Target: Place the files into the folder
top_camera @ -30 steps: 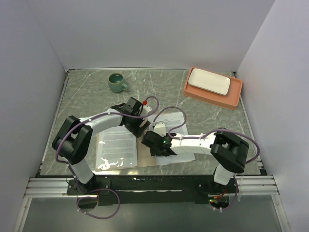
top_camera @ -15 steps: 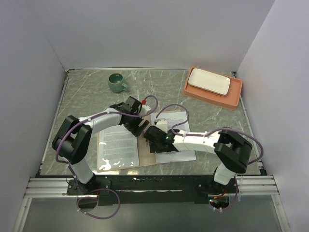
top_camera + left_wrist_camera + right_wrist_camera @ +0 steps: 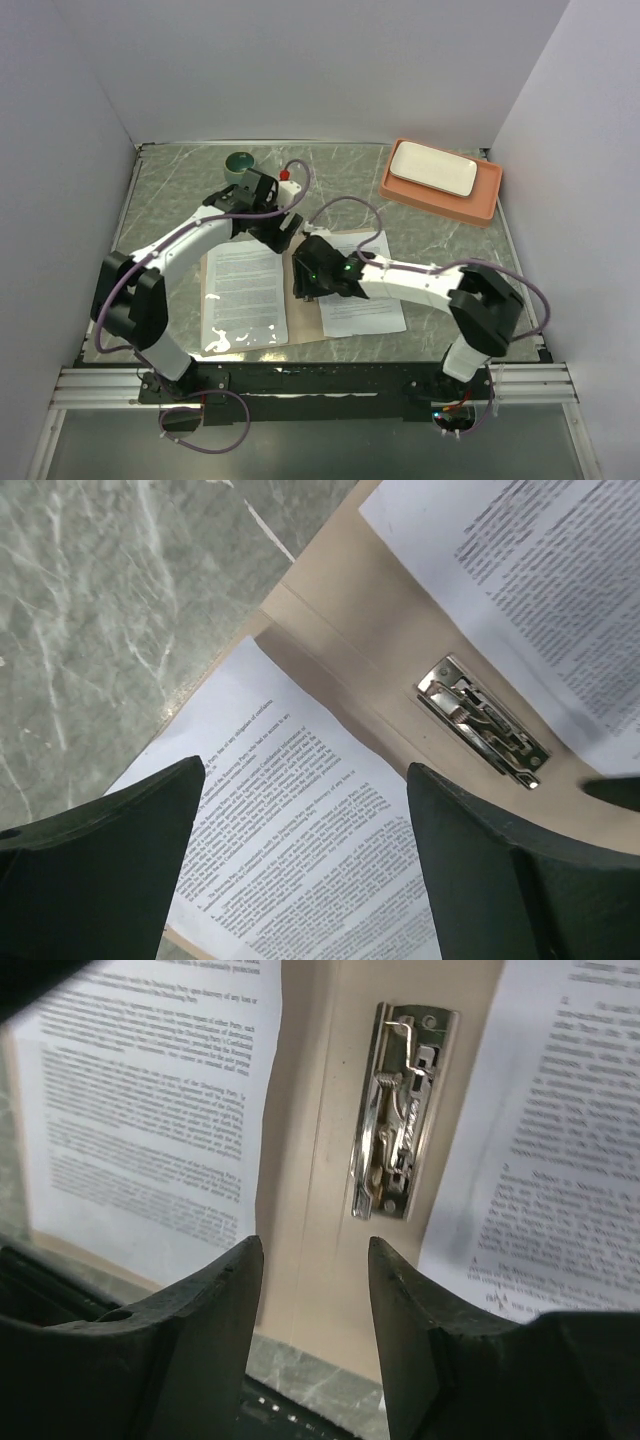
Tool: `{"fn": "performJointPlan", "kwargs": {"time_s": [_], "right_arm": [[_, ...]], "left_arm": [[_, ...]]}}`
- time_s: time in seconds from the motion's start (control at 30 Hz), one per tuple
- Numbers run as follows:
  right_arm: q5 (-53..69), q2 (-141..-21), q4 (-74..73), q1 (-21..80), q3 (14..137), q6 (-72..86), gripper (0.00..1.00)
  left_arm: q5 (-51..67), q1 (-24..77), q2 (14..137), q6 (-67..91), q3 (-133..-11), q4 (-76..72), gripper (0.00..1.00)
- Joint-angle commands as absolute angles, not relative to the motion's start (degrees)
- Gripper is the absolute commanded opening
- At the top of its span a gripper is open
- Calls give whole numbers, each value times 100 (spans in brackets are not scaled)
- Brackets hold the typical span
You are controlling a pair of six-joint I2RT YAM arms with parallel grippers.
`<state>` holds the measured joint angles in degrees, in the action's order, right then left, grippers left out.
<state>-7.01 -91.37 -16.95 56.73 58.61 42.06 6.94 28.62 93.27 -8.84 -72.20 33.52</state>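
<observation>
The tan folder (image 3: pixel 303 318) lies open on the table with a printed sheet of the files on each half: one on the left (image 3: pixel 245 288), one on the right (image 3: pixel 368 305). My left gripper (image 3: pixel 288 234) hangs open over the folder's far end. In its wrist view the left gripper (image 3: pixel 305 770) has nothing between its fingers, above the left sheet (image 3: pixel 300 880) and beside the metal clip (image 3: pixel 482 725). My right gripper (image 3: pixel 303 285) is open over the spine. In its wrist view the right gripper (image 3: pixel 312 1245) hovers near the clip (image 3: pixel 400 1110), between both sheets (image 3: pixel 150 1110) (image 3: pixel 560 1140).
A green cup (image 3: pixel 240 163) stands at the back left, just behind the left arm's wrist. An orange tray (image 3: pixel 440 192) holding a white plate (image 3: pixel 432 168) sits at the back right. White walls close in three sides of the marble table (image 3: pixel 100 600).
The left arm has lifted and swung toward the back, near the cup. The right gripper has slid left and back from the right sheet to above the folder's spine.
</observation>
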Motion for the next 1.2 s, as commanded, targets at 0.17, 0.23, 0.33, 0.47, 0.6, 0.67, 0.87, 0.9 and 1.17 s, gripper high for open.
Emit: {"fn": "performJointPlan", "kwargs": {"time_s": [0.17, 0.23, 0.33, 0.47, 0.6, 0.67, 0.87, 0.9, 1.17], "right_arm": [[-1072, -10318, -2495, 5493, 7275, 3595, 60], [-1160, -10502, -2724, 5423, 7426, 3595, 60], [-1178, -10748, -3057, 5362, 7725, 3612, 59], [-1152, -11056, -3384, 5361, 8085, 3683, 58], [-1116, -11337, -3708, 5353, 8305, 3762, 57], [-1116, -11347, -3779, 5353, 8306, 3797, 56], [-976, -11338, -3885, 5353, 8253, 3893, 55], [-958, -11338, -3946, 5353, 8262, 3928, 55], [-554, -11478, -3815, 5195, 8148, 4411, 39]], "left_arm": [[1318, 2224, 8386, -975, -7541, 3937, 90], [1380, 2110, 8289, -1037, -7532, 4007, 90], [1468, 1987, 8121, -1072, -7506, 4104, 91], [1520, 1916, 7919, -1081, -7445, 4148, 91], [1538, 1863, 7779, -1107, -7400, 4192, 91], [1564, 1846, 7735, -1134, -7418, 4219, 91], [1600, 1784, 7682, -1187, -7400, 4236, 91], [1591, 1775, 7682, -1187, -7392, 4236, 91], [1626, 1767, 7682, -1187, -7436, 4236, 91]]}}
